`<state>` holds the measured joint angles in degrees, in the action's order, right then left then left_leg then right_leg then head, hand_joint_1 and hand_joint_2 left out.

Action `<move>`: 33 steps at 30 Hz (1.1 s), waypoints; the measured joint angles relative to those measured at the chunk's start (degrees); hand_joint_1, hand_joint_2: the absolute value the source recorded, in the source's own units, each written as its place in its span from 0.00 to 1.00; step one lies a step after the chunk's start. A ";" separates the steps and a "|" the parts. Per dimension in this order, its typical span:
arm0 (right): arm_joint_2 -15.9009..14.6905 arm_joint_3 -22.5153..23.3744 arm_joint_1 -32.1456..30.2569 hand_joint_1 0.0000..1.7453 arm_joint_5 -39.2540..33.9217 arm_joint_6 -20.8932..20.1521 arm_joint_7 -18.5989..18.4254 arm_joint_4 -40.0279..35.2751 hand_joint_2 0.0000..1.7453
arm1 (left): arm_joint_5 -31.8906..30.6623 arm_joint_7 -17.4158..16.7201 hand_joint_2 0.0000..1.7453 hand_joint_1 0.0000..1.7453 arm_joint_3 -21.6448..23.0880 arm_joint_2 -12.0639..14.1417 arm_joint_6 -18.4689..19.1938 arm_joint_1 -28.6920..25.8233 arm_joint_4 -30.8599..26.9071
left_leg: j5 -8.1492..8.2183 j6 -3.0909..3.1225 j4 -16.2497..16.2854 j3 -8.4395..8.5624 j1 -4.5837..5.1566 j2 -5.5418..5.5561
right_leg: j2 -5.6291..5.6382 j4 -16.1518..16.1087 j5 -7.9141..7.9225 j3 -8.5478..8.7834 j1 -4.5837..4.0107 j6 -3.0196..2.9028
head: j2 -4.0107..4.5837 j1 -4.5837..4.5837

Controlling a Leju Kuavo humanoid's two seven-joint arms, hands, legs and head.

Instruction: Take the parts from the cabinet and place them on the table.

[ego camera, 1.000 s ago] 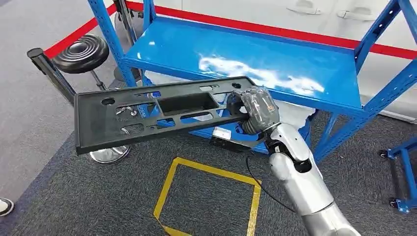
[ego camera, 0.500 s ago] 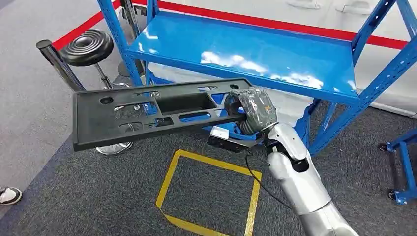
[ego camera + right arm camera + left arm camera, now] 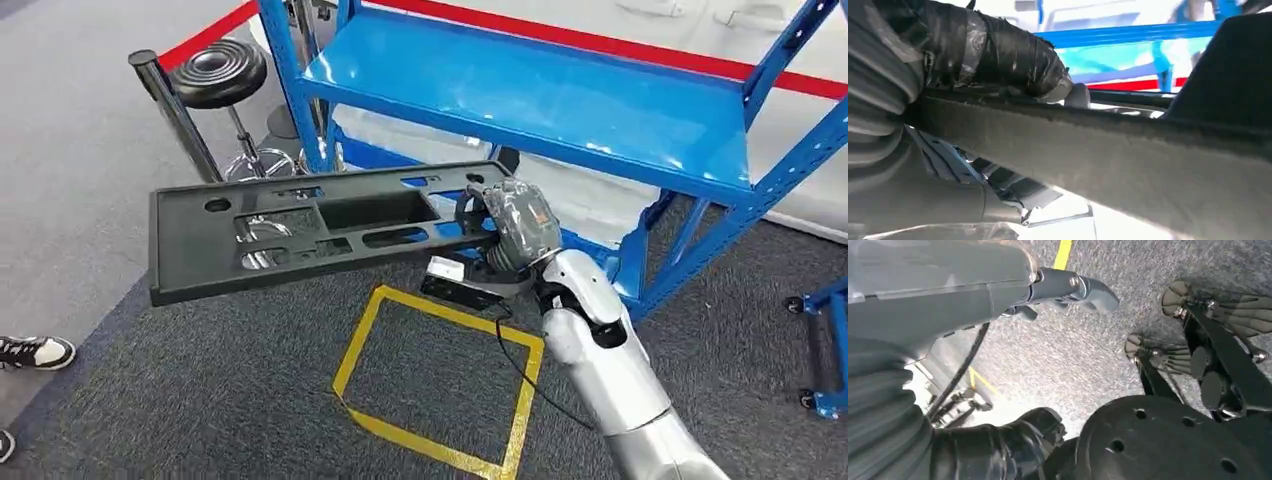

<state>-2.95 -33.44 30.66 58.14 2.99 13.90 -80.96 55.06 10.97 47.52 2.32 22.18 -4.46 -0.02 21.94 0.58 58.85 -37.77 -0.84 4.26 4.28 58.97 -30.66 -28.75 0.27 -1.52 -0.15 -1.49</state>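
Black plastic part [image 3: 310, 235] out of blue cabinet [image 3: 560, 100], right hand [image 3: 510, 228] clamped on its end; left hand [image 3: 1068, 290] empty, fingers loose. Table drop-off not done yet.

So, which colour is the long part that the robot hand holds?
Black. The long part, held at one end by the right robot hand, shows best in the head view.

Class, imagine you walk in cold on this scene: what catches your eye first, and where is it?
First, the long black plastic part, held out level over the grey carpet by the right hand gripping one end. Behind it stands the bright blue shelf rack, its top shelf bare. Below, a yellow taped square marks the floor.
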 joint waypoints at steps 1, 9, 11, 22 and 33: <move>0.04 -0.04 0.13 1.00 0.00 -0.02 0.00 0.00 1.00 | -0.02 0.02 1.00 0.00 -0.02 -0.04 0.00 -0.01 0.00 | -0.70 -0.37 -0.44 -0.23 -0.31 0.67 | -0.42 -0.02 0.47 -0.19 -0.12 -0.12 | 0.00 0.09; 0.50 -0.07 0.34 1.00 0.00 -0.22 -0.07 0.31 1.00 | -0.39 0.00 1.00 0.00 -0.17 0.04 0.02 0.09 0.07 | 9.75 -2.80 16.89 -4.18 -0.66 -3.90 | -7.00 -0.80 4.60 -4.39 0.67 -0.38 | 0.00 -0.20; 0.61 -0.07 0.37 1.00 0.00 -0.22 -0.07 0.35 1.00 | -0.42 0.00 1.00 0.00 -0.33 0.09 0.02 0.08 0.07 | 4.33 -3.22 13.88 -0.20 -1.01 -4.19 | -8.56 0.49 5.08 -6.74 0.83 0.03 | 0.00 -0.20; 0.81 -0.22 0.47 1.00 0.02 -0.46 -0.07 0.57 1.00 | -1.03 0.00 1.00 0.00 -0.52 0.39 0.15 -0.09 0.04 | 5.12 1.95 -1.11 6.37 0.52 -4.21 | -4.53 13.34 -2.43 -12.54 0.90 2.83 | 0.00 -0.11; 0.76 -0.33 0.44 1.00 0.02 -0.63 -0.07 1.01 1.00 | -1.64 0.04 1.00 0.00 -0.68 -0.04 0.00 -0.11 0.02 | 3.11 0.45 0.34 2.89 0.66 2.43 | -1.15 1.36 2.35 -3.78 -0.15 0.09 | 0.00 -0.11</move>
<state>-2.19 -33.77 31.10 58.16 2.36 13.84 -79.95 53.42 11.02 46.84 2.27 22.18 -4.57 0.00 25.05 1.03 59.19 -34.87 -0.19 6.68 3.13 60.33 -28.31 -32.53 0.12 -1.43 -0.15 -1.60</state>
